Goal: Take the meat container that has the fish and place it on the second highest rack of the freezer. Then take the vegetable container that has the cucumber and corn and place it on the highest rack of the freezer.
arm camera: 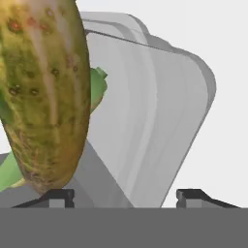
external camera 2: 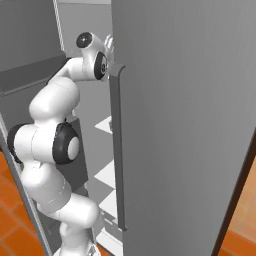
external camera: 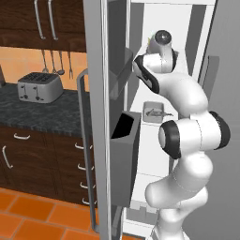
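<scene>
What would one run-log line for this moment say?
gripper: open | vegetable container: released, cucumber inside | fish tray: on freezer shelf | arm: reaching into freezer top

Mottled green-yellow cucumber (arm camera: 46,92) lies in pale grey plastic tray (arm camera: 160,121). Small grey fish tray (external camera: 153,112) sits on white freezer shelf (external camera: 154,129). Toaster (external camera: 40,87) on dark counter (external camera: 42,115), left of freezer.

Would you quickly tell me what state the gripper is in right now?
Gripper: open, its fingertips spread apart and gripping nothing, just in front of the vegetable container with the cucumber.

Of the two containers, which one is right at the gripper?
The vegetable container with the cucumber, at the gripper; the fish container sits on a lower shelf.
</scene>
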Robot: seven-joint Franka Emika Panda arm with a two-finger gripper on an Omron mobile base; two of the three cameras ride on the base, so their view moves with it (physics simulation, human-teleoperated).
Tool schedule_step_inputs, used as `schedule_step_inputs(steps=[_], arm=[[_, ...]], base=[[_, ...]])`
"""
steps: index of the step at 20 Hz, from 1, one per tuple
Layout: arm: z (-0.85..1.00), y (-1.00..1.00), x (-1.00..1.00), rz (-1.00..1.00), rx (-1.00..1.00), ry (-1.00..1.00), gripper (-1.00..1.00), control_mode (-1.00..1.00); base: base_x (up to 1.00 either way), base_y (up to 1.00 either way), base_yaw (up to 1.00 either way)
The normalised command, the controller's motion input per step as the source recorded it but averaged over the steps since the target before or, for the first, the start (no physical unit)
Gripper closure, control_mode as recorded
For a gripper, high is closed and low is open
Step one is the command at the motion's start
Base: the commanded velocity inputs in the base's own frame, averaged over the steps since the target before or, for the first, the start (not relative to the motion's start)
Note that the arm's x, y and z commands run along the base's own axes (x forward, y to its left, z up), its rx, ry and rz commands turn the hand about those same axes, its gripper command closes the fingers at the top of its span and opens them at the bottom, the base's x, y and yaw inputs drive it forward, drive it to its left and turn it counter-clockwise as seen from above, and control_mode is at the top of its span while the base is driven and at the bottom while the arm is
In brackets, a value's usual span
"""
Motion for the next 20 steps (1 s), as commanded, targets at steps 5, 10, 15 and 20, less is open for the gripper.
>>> schedule_step_inputs(steps=[5, 10, 15, 20], arm=[[0.21, 0.08, -0.36, 0.08, -0.04, -0.29, -1.0, -1.0], [0.17, 0.03, -0.9, 0.04, -0.09, -0.35, -1.0, -1.0], [0.27, 0.01, -1.0, 0.1, -0.11, -0.11, -1.0, -1.0], [0.13, 0.0, -1.0, 0.19, -0.22, 0.17, -1.0, -1.0]], base=[[0.0, 0.0, 0.0], [0.0, 0.0, 0.0], [0.0, 0.0, 0.0], [0.0, 0.0, 0.0]])
